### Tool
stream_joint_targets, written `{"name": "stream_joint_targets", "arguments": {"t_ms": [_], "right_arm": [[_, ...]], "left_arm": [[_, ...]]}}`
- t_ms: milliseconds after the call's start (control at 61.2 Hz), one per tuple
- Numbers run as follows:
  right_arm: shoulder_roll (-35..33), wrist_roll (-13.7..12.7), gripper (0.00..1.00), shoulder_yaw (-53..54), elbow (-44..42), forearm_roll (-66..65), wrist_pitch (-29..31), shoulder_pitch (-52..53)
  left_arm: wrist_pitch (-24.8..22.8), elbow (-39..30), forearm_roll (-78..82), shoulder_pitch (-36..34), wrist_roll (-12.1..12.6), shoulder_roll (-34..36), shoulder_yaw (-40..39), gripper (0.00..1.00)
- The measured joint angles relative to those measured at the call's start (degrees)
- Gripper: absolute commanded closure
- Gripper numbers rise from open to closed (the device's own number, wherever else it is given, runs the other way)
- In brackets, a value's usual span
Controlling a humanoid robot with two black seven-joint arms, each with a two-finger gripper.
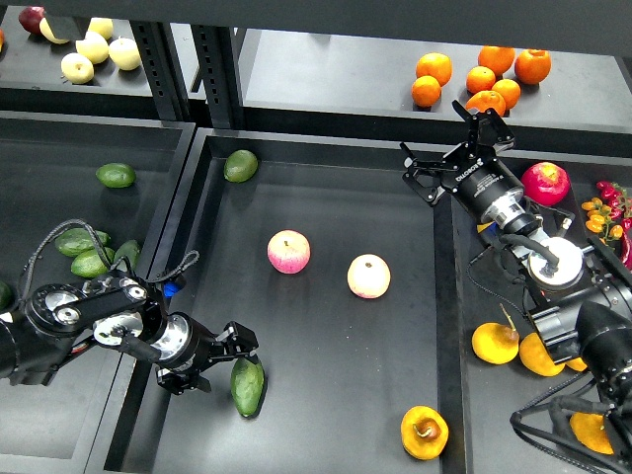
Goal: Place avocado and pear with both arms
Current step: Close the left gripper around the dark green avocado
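- Head view puts the left gripper [232,357] low in the centre tray [326,415], its fingers spread and sitting right at the avocado [248,385] — touching or just beside it, with nothing pinched yet.
- Avocado lies on the tray floor near the front-left corner: dark green, elongated, dull bumpy skin, tilted slightly off vertical in the picture.
- Pear [425,433] sits at the front-right of the same tray, well apart from the avocado: yellow-orange, squat, brown dimple facing up.
- Right gripper [457,146] hovers high at the tray's far-right edge, fingers wide apart, holding nothing, well away from the pear.
- My read: the avocado is not yet picked up, so this is the approach stage; the left gripper is coming in open to grasp it.
- Next move calls for the left arm moving its open fingers down around the avocado, which could roll on its long side.
- Two pink-and-yellow apples [288,251] rest mid-tray, untouched between the arms.
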Motion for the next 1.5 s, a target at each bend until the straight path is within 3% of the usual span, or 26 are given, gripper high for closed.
{"name": "stream_joint_targets", "arguments": {"t_ms": [980, 1127, 1503], "right_arm": [[0.0, 0.0, 0.0, 0.0, 0.29, 0.0, 0.0, -0.03], [0.0, 0.0, 0.0, 0.02, 0.49, 0.0, 0.0, -0.09], [0.0, 0.0, 0.0, 0.02, 0.52, 0.0, 0.0, -0.14]], "left_arm": [[0.0, 6.08, 3.17, 1.66, 0.0, -4.76, 0.1, 0.05], [0.0, 7.18, 3.81, 2.37, -0.02, -5.39, 0.01, 0.15], [-0.01, 9.11, 4.3, 3.24, 0.03, -6.55, -1.98, 0.51]]}}
